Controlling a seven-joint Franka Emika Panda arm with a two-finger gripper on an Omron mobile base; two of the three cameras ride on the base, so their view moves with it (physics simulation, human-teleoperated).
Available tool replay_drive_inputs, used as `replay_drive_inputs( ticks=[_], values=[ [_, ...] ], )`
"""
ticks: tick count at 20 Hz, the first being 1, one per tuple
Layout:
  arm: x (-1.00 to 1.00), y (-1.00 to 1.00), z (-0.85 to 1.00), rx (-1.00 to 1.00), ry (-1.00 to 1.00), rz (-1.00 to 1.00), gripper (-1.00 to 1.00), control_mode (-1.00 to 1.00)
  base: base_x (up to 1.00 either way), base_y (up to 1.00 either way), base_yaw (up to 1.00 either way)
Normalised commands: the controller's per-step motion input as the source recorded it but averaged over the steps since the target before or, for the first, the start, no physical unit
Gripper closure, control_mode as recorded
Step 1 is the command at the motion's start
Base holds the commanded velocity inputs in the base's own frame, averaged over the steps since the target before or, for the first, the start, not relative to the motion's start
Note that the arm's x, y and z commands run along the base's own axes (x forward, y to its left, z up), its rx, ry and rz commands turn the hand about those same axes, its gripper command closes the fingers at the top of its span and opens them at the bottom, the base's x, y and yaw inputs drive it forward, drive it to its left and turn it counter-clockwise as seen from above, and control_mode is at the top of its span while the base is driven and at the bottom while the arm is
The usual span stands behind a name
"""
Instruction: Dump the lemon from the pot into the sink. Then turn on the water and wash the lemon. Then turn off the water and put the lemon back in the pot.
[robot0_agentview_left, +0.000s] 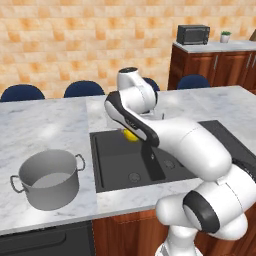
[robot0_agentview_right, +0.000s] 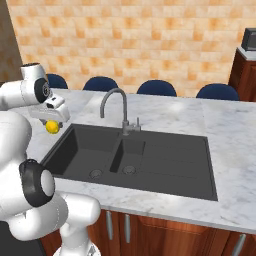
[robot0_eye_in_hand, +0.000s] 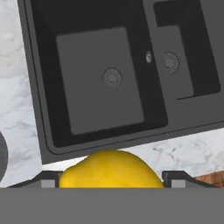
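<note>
My gripper (robot0_agentview_right: 52, 121) grasps the lemon (robot0_agentview_right: 52, 127) above the sink (robot0_agentview_right: 165, 165) (no water runs); what's left, I judge: the pot (robot0_agentview_left: 49, 179).

Matt charcoal sink (robot0_agentview_right: 165, 160); brushed metal pot (robot0_agentview_left: 50, 181); veined marble counter (robot0_agentview_left: 45, 125).

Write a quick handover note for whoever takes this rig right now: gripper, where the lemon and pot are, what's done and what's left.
Gripper: closed on the lemon, held up over the sink, at its far left corner.
Pot: upright on the counter left of the sink, with no lemon inside.
Faucet: no water running.
Done: lemon picked up out of the sink.
Left: carry it over to the pot and drop it in.
</note>
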Motion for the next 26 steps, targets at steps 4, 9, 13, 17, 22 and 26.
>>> replay_drive_inputs(
  ticks=[4,9,13,17,22,26],
  values=[
    [0.33,-0.29,-0.46,0.00,0.00,-0.06,1.00,-1.00,0.00,0.00,0.00],
    [0.34,-0.04,-0.40,0.00,-0.04,-0.02,1.00,-1.00,0.00,0.00,0.00],
    [0.34,-0.05,-0.47,0.00,-0.11,-0.02,1.00,-1.00,0.00,0.00,0.00],
    [0.38,-0.10,-0.50,0.00,-0.13,-0.02,1.00,-1.00,0.00,0.00,0.00],
    [0.15,-0.05,-0.35,0.00,-0.11,-0.01,1.00,-1.00,0.00,0.00,0.00],
    [0.23,0.00,-0.38,0.00,-0.12,-0.02,1.00,-1.00,0.00,0.00,0.00]
  ],
)
